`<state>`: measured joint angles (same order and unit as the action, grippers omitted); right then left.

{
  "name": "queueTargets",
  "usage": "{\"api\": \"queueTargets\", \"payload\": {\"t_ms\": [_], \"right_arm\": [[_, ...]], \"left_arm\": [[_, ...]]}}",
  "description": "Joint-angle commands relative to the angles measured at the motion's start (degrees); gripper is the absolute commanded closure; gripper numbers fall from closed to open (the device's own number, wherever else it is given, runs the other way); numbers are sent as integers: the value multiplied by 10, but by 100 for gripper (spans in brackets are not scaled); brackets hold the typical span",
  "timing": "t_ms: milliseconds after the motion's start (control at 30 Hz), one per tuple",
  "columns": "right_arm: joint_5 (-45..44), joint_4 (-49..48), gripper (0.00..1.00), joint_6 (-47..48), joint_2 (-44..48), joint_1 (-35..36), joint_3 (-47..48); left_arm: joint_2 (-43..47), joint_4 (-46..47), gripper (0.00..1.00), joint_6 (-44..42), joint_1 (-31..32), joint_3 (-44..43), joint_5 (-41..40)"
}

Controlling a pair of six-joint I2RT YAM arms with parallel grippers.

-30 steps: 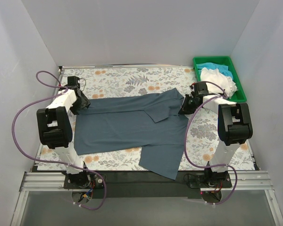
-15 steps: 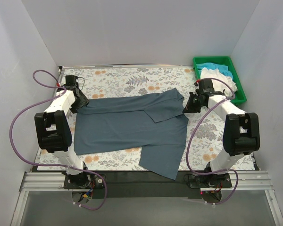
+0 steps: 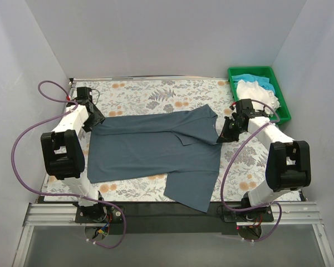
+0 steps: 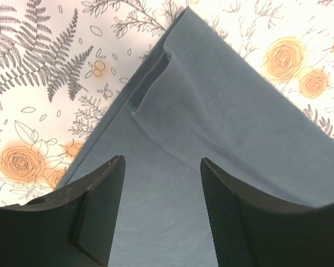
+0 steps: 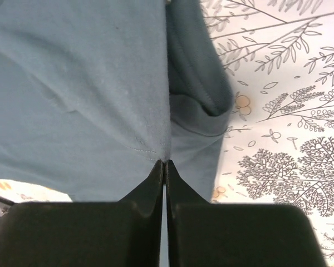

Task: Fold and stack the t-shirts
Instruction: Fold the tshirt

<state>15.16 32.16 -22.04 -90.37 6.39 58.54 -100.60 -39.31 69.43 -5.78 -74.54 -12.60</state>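
Slate-grey t-shirt (image 3: 156, 147); left gripper (image 4: 161, 161) wide over its corner, right gripper (image 5: 165, 162) pinching edge

slate t-shirt (image 3: 156, 147): dark blue-grey, plain, no print
white t-shirt (image 3: 258, 92): off-white, plain
turquoise t-shirt (image 3: 246, 78): bright turquoise-blue, plain
tray (image 3: 284, 107): bright green
table cover (image 3: 150, 97): white ground, grey-black fern and leaf line drawings, orange roses
left gripper (image 4: 162, 167): black fingers, fine dotted texture on one pad
right gripper (image 5: 165, 162): matte black
arms (image 3: 72, 119): white shells, black joint blocks
cables (image 3: 12, 157): purple
walls (image 3: 167, 39): pale grey-white, plain
base rail (image 3: 172, 214): silver metal, black plate
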Motion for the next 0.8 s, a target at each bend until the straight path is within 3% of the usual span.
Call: {"api": "queueTargets", "payload": {"t_ms": [0, 333, 600, 767], "right_arm": [[23, 25, 99, 10, 27, -3, 37], [34, 18, 99, 10, 30, -2, -11], [47, -9, 99, 14, 20, -1, -29], [51, -14, 99, 15, 17, -1, -28]], "left_arm": [[-2, -5, 47, 2, -1, -27, 3], [-4, 30, 46, 25, -30, 4, -3], [-21, 133, 36, 17, -58, 39, 100], [-27, 172, 33, 4, -58, 59, 119]]}}
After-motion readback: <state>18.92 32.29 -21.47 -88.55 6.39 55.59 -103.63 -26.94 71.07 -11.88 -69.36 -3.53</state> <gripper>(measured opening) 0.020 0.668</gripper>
